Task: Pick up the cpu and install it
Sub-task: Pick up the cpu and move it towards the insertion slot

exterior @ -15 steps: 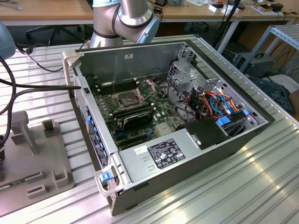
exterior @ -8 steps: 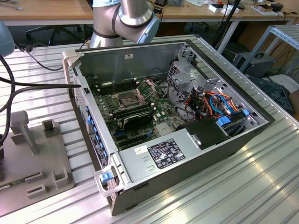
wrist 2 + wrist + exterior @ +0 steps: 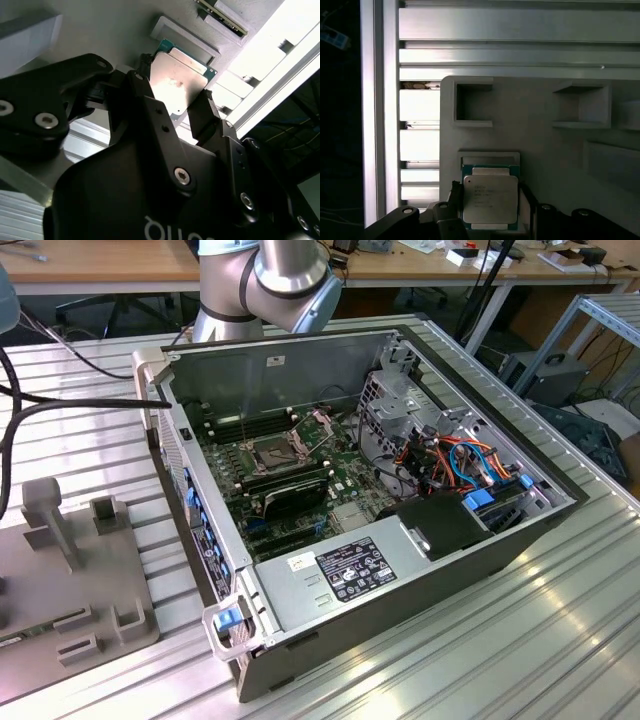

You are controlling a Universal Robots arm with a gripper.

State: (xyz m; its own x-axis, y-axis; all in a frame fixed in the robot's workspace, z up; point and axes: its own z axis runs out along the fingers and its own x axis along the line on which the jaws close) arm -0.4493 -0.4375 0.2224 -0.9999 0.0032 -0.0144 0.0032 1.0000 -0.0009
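Observation:
The cpu (image 3: pixel 490 199), a flat square chip with a dull silver top on a green board, is held just above the grey fixture plate (image 3: pixel 545 150) beside a shallow raised frame (image 3: pixel 489 156). In both wrist views my gripper (image 3: pixel 490 194) straddles it, one black finger (image 3: pixel 455 192) against each of two opposite edges. The second wrist view shows the cpu (image 3: pixel 177 82) held between the fingers (image 3: pixel 206 107) of my gripper (image 3: pixel 175 84). In the exterior view the open computer case (image 3: pixel 480 570) shows the motherboard with its square metal-framed socket (image 3: pixel 272 452).
The fixture plate (image 3: pixel 70 580) with raised grey blocks lies at the exterior view's left, beside the case on a ribbed aluminium table (image 3: pixel 560 640). The arm (image 3: pixel 270 280) rises behind the case. Black memory sticks (image 3: pixel 285 485), cables (image 3: pixel 460 460) and a power supply (image 3: pixel 330 575) fill the case.

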